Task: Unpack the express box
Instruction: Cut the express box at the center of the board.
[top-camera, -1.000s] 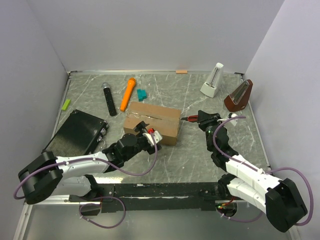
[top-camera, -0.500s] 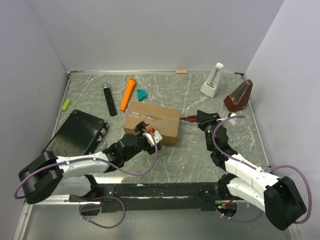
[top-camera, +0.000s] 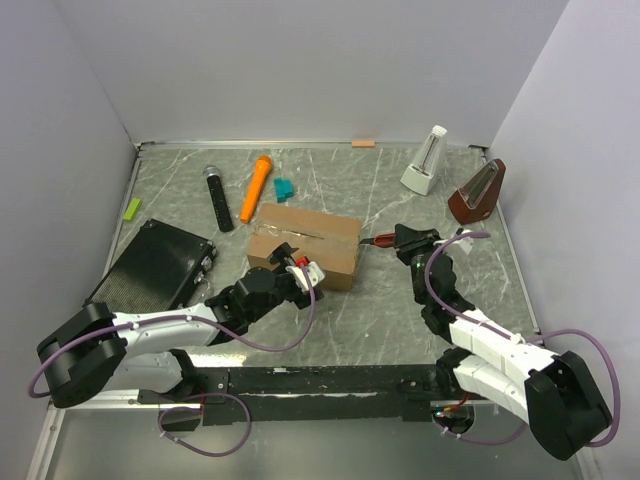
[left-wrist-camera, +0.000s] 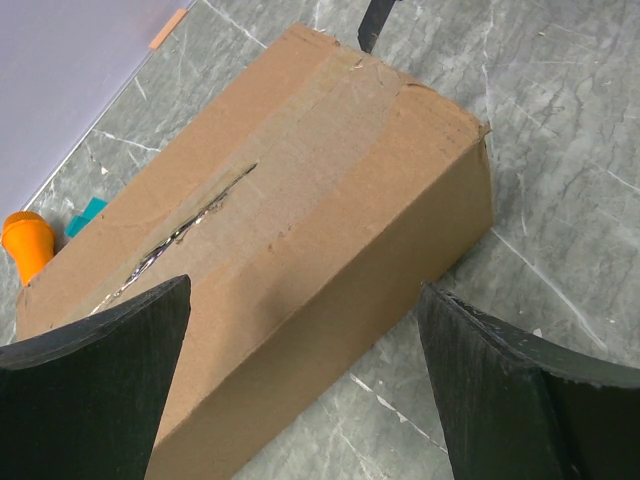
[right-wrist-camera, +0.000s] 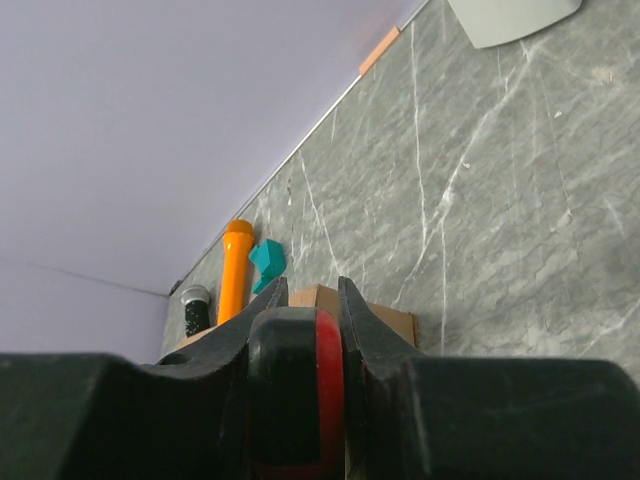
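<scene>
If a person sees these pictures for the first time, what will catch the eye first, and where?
The brown express box, flaps closed, lies in the middle of the table. The right hand grips a red-handled tool whose dark tip points at the box's right end, while the left hand stands wide open at its near side. A bright orange cylinder lies behind the box, to the left.
</scene>
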